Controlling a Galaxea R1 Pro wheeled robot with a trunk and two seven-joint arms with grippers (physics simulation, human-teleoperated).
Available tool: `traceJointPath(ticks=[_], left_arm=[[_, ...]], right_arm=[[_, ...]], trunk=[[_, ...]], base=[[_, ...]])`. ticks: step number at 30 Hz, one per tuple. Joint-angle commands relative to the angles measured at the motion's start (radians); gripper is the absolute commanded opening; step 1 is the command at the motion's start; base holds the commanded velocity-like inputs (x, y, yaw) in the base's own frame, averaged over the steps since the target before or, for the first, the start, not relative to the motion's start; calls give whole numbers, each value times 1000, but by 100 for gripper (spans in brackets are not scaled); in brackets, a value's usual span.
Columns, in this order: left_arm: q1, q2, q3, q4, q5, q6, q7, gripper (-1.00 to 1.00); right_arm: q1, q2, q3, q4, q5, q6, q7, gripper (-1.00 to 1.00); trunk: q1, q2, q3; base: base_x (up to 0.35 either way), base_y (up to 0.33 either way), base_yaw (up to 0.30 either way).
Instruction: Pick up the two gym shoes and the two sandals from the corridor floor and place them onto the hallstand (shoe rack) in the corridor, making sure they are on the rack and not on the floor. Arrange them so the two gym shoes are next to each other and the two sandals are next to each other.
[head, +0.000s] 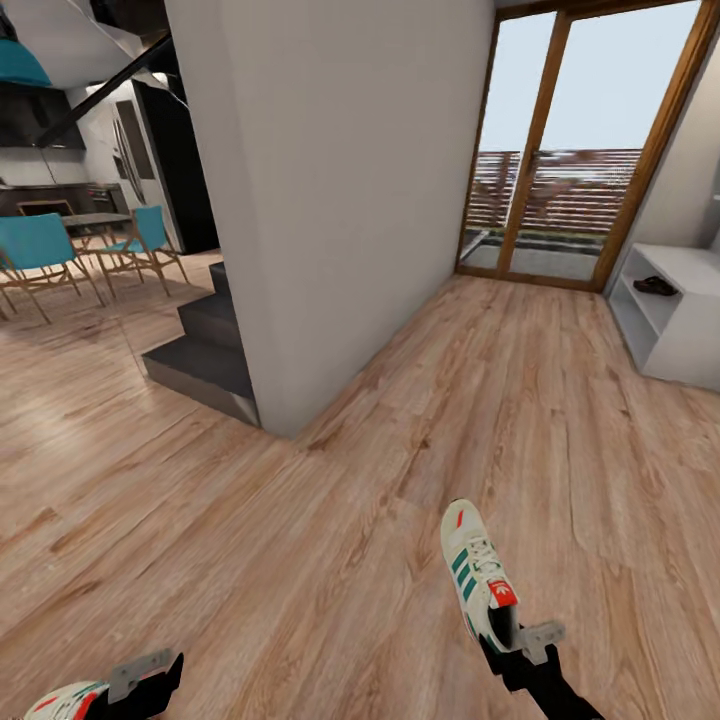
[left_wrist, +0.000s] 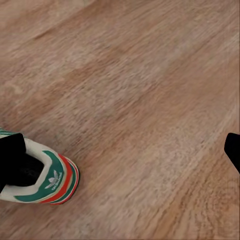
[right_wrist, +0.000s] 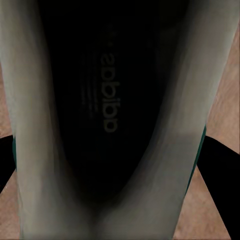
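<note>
Head view shows your right gripper (head: 508, 640) low in front of you, clamped on the heel end of one gym shoe (head: 480, 580); the shoe points away from the gripper over the wood floor (head: 400, 480), clear of the boards as far as you can tell. In the right wrist view that shoe's dark insole and pale inner walls (right_wrist: 107, 115) sit right up against the gripper, with a black finger (right_wrist: 222, 165) on either side.

Your left gripper (head: 140, 685) is open near the second gym shoe's heel collar. In the left wrist view one finger (left_wrist: 12, 165) is above the shoe's opening (left_wrist: 47, 177), while the other finger (left_wrist: 233, 150) stands well apart across bare floor.

The shoe rack (head: 675, 310) stands far ahead of the right gripper and off to its right, beside the glass door (head: 560, 150). One brown sandal (head: 655, 286) lies on its open shelf. A white wall (head: 330, 180) with dark steps (head: 205, 350) stands ahead of the left gripper.
</note>
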Motion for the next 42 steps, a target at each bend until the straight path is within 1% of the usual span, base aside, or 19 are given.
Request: traceJointPath(ticks=[1, 17, 26, 42], left_arm=[[-1, -1, 8, 1, -10, -4, -7, 100], [-1, -1, 7, 2, -11, -4, -7, 100], [-1, -1, 4, 2, -11, -4, -8, 100], [-1, -1, 7, 2, -11, -4, -7, 100]], right_arm=[[0, 0, 3, 0, -11, -2, 7, -100], [0, 1, 4, 1, -9, -2, 7, -100], [0, 2, 4, 1, -11, -2, 7, -100], [0, 4, 3, 0, -11, -2, 7, -100]], trunk=[[0, 0, -1], [0, 0, -1], [0, 0, -9], [0, 0, -23]], base=[[168, -8, 279], [22, -1, 279], [35, -6, 246], [253, -174, 239]])
